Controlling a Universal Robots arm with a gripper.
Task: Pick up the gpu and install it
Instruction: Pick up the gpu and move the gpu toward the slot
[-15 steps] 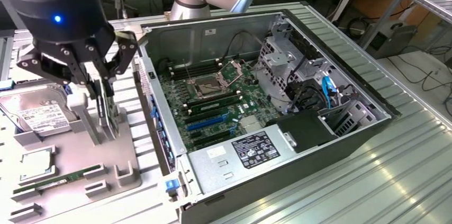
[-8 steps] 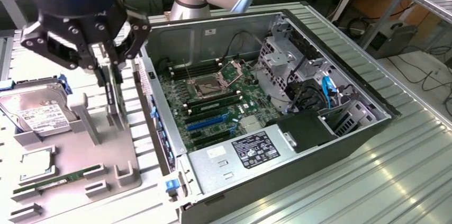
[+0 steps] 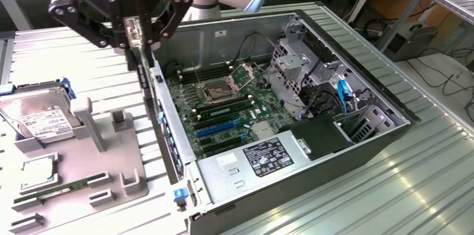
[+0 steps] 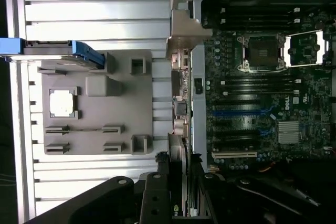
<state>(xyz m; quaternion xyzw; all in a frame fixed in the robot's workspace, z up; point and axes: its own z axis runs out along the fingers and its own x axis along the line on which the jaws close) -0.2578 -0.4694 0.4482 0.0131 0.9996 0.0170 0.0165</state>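
The gpu (image 3: 150,88) hangs edge-on, clamped in the hand (image 3: 136,39), over the open computer case's (image 3: 222,26) edge.

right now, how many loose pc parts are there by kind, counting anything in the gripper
gpu: 1, held in the gripper
hard drive: 1, on the grey tray
ram stick: 1, on the grey tray
cpu chip: 1, on the grey tray
total: 4

Open room over mobo slots (image 3: 215,126); case wall (image 3: 176,151) just beside gpu (image 3: 146,79), drive cage (image 3: 292,60) opp. side
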